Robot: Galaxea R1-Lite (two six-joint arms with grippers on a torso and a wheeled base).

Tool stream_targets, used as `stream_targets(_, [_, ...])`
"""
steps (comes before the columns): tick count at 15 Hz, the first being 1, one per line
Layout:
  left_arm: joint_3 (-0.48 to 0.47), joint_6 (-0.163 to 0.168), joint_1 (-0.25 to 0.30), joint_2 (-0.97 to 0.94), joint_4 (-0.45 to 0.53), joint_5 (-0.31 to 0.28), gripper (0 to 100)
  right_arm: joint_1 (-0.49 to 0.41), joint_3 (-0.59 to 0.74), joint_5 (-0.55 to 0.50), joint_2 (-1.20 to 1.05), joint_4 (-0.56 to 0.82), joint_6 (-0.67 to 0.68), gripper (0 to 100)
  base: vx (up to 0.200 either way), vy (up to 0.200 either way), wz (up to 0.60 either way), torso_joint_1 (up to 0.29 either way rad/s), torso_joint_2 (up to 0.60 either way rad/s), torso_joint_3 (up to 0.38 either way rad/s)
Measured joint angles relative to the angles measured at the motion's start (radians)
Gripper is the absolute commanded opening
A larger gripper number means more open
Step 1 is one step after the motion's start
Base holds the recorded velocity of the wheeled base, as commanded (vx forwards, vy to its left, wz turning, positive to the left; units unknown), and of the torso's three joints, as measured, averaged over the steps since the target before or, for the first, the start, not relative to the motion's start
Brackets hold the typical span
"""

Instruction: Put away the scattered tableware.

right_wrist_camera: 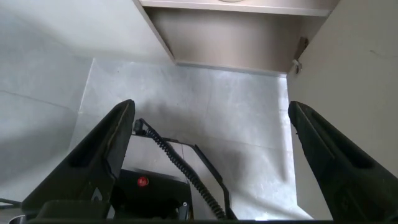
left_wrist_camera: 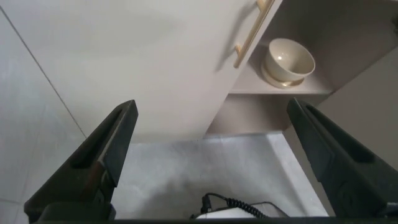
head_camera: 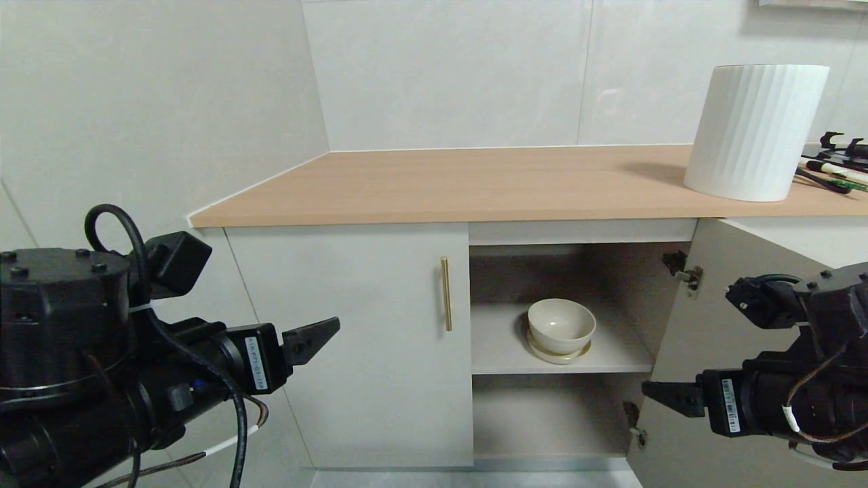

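Note:
A cream bowl [head_camera: 561, 326] sits on a small cream plate [head_camera: 559, 352] on the middle shelf [head_camera: 502, 346] of the open cabinet; the bowl [left_wrist_camera: 289, 58] also shows in the left wrist view. My left gripper [left_wrist_camera: 214, 155] hangs open and empty in front of the closed left door, well left of the bowl; one fingertip [head_camera: 313, 339] shows in the head view. My right gripper [right_wrist_camera: 211, 155] is open and empty, low beside the open right door [head_camera: 705, 366], with one fingertip [head_camera: 668, 396] showing in the head view.
A white ribbed cylinder [head_camera: 756, 131] stands on the wooden countertop [head_camera: 475, 183] at the right, with pens and tools [head_camera: 834, 169] behind it. The closed left door has a gold handle [head_camera: 445, 293]. The lower shelf [head_camera: 542, 420] is bare. Grey tiled floor [right_wrist_camera: 211, 106] lies below.

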Motion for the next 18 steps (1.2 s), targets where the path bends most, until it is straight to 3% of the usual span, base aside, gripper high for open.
stream_targets(15, [0.010, 0.001, -0.009, 0.000, 0.003, -0.002, 100, 0.027, 0.032, 0.002, 0.006, -0.001, 0.000, 100, -0.200, 0.000, 0.00, 0.003, 0.00, 0.002])
stream_targets(18, [0.017, 0.004, -0.011, 0.001, 0.002, -0.002, 100, 0.028, 0.032, 0.001, 0.006, -0.002, 0.001, 100, 0.000, 0.000, 0.00, 0.000, 0.00, 0.000])
